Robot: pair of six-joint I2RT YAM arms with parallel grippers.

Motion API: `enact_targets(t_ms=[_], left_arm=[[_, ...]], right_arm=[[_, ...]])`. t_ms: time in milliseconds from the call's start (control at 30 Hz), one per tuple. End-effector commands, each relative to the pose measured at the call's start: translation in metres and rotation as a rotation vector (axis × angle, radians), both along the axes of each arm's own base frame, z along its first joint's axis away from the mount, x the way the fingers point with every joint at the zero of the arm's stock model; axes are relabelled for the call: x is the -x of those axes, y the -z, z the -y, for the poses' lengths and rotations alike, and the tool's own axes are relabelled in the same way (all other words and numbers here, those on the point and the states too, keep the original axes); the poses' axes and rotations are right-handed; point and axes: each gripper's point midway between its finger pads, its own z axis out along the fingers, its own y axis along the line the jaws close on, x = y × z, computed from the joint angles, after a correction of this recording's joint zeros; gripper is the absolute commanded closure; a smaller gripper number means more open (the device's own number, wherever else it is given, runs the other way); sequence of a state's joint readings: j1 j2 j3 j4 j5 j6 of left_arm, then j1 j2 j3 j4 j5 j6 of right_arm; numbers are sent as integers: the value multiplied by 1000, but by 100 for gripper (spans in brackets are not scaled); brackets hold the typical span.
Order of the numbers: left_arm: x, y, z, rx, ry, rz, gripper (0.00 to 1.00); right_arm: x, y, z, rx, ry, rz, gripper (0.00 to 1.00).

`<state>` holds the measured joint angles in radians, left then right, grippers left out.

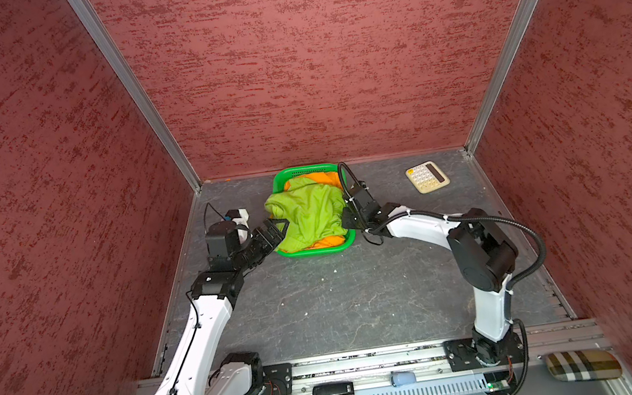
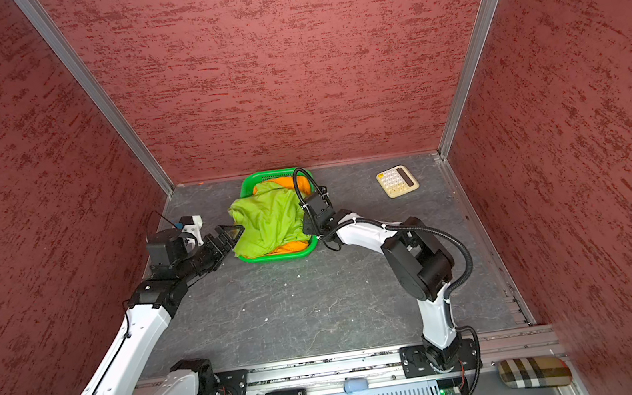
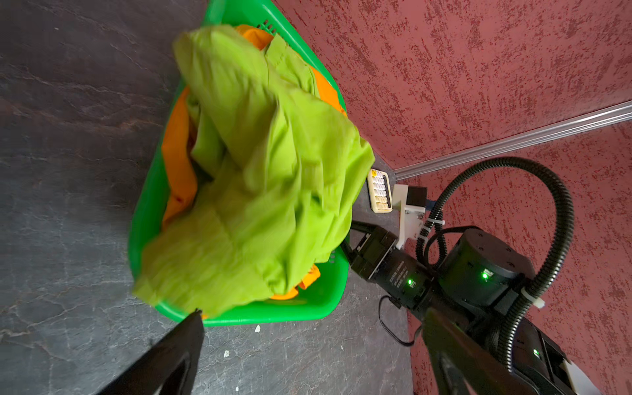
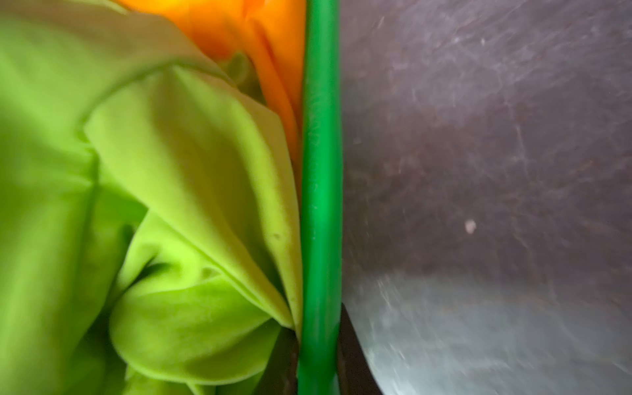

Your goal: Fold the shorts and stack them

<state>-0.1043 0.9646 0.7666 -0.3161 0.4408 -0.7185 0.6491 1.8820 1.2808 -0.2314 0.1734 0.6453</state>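
A: Where did the shorts lie?

B: Heaped in the basket (image 1: 315, 251), at the far middle of the desk (image 1: 341, 300). The lime green shorts (image 1: 308, 214) sat on top, crumpled. Their longer run went from the far rim to the near rim, and one fold bulged over the left wall. The orange shorts (image 1: 333, 241) showed beneath at both ends. No tan pair could be seen.

A: And the jaws?

B: The left gripper (image 1: 280, 228) hovered just beside that bulging fold, jaws spread wide and empty. The right gripper (image 4: 319, 345) had its jaws closed across the basket's right rim, one inside against the lime cloth and one outside. It held plastic rather than fabric.

A: Which arm was placed for the pull?

B: Probably the right. It was on the move with its jaws shut on the basket's rim, while the left hung almost still.
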Motion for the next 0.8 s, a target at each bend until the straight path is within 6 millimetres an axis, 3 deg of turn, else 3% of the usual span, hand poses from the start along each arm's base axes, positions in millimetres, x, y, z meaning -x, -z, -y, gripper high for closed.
enact_targets(t_ms=[0,167,233,267,300,400,467,567,633,767], left_arm=[[3,-12,1,-22,20,36,0],[2,-15,2,-18,20,48,1],[2,-17,3,-13,24,54,1],[2,-18,4,-11,26,55,1],[2,-18,4,-12,23,57,0],[0,-21,3,-19,16,73,1],[-2,-26,2,-20,10,88,0],[-5,-30,2,-16,5,101,1],[-8,-31,3,-7,4,104,1],[-6,-29,4,-3,14,88,1]], right_arm=[[35,17,58,242,4,-57,92],[62,10,124,370,8,-68,94],[74,8,158,456,17,-75,87],[78,5,171,485,15,-77,75],[82,-2,182,520,24,-73,56],[80,-64,196,514,110,48,18],[77,-110,191,433,162,128,1],[68,-156,162,338,165,195,1],[58,-161,132,308,122,191,1],[37,-132,55,307,-11,122,1]])
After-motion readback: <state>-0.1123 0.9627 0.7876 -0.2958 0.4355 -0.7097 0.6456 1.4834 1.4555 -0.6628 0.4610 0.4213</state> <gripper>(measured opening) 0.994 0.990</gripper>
